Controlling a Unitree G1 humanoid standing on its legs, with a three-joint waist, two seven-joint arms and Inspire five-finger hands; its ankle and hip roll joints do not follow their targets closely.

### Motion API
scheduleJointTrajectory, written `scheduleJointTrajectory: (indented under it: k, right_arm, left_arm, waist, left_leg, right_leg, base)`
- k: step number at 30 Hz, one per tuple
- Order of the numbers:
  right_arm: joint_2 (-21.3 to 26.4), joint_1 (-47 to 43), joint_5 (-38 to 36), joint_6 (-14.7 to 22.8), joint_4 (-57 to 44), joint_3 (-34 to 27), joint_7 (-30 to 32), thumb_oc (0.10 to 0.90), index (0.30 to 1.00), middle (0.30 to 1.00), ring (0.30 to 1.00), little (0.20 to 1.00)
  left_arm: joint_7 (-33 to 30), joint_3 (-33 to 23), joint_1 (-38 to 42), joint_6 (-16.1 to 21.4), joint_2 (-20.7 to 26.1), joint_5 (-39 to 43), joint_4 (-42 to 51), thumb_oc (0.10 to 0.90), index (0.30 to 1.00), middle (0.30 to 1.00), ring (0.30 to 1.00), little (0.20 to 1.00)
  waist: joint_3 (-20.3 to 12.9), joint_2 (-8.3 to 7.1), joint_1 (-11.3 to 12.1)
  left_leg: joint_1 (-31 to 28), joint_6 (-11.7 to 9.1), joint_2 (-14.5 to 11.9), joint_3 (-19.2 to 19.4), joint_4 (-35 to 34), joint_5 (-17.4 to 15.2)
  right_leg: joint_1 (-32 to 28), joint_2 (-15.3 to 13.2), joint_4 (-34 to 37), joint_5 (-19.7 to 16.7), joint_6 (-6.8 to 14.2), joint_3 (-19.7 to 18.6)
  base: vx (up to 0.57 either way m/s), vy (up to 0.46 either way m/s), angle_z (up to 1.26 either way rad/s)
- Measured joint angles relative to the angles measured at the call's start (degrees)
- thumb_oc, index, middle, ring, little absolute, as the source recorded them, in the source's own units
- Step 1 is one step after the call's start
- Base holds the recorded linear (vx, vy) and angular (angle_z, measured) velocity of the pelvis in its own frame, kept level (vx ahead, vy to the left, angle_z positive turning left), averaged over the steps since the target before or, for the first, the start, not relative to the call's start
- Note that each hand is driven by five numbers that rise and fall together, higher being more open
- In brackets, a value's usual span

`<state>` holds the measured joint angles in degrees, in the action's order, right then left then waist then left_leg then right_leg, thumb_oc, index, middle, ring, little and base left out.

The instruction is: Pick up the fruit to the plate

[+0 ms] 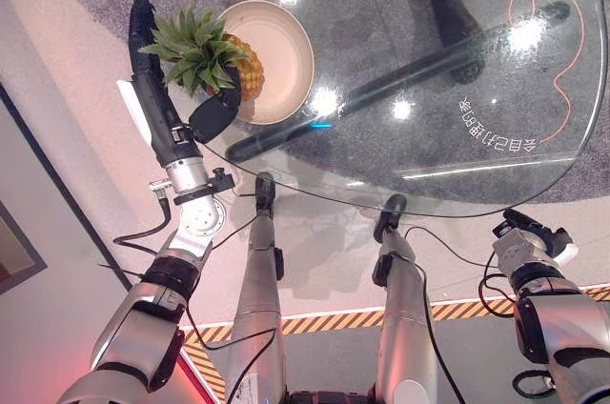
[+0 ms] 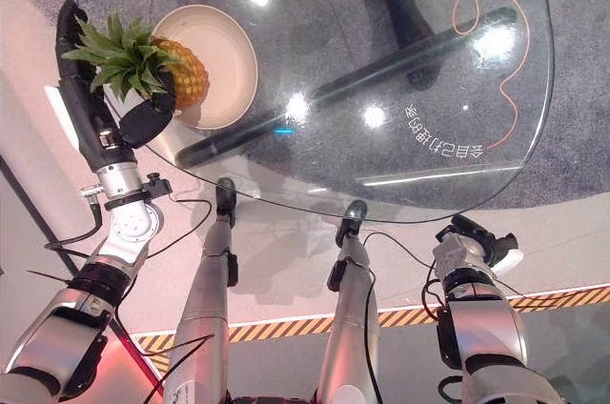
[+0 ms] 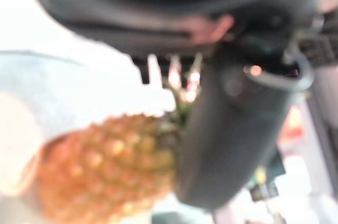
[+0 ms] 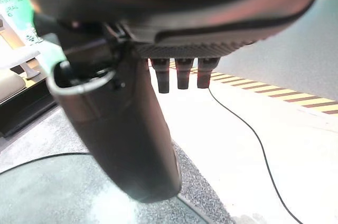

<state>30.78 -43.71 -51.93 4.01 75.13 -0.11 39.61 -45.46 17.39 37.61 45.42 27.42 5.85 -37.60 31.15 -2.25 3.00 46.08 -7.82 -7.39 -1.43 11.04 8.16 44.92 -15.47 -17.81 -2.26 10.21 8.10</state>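
Note:
A pineapple point(image 1: 246, 69) with a green leafy crown lies on the left part of a round cream plate point(image 1: 291, 37) on the glass table. My left hand point(image 1: 155, 104) reaches in from the table's left edge. Its fingers run up behind the crown and its thumb point(image 3: 232, 129) is at the near side where crown meets fruit, with the hand open around the pineapple point(image 3: 105, 166). My right hand point(image 1: 530, 234) hangs below the table's near right edge, away from the plate, with relaxed fingers and nothing in it; its thumb point(image 4: 121, 134) shows in the right wrist view.
The glass tabletop point(image 1: 448, 90) stretches right of the plate. A dark table base point(image 1: 448, 51) shows through it, and an orange line is printed on the glass. Yellow-black tape point(image 1: 477, 309) crosses the floor on the near side.

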Motion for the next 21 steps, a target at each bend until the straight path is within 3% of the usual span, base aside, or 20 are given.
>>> scheduleJointTrajectory:
  k: [21]
  right_arm:
    - [0.0, 0.0, 0.0, 0.3, 0.9, -1.1, 0.0, 0.800, 0.900, 0.900, 0.900, 0.900]
  left_arm:
    - [-0.2, 0.0, -2.3, 0.0, 0.1, -0.2, 0.1, 0.800, 0.900, 0.900, 0.900, 0.900]
  waist:
    - [-0.1, 0.46, 0.4]
  left_leg:
    - [0.0, 0.0, 0.4, -0.6, -0.1, 0.1]
  right_leg:
    - [-0.4, -0.4, 0.0, 0.1, 0.1, 0.8]
  base:
    - [0.00, 0.000, 0.00]
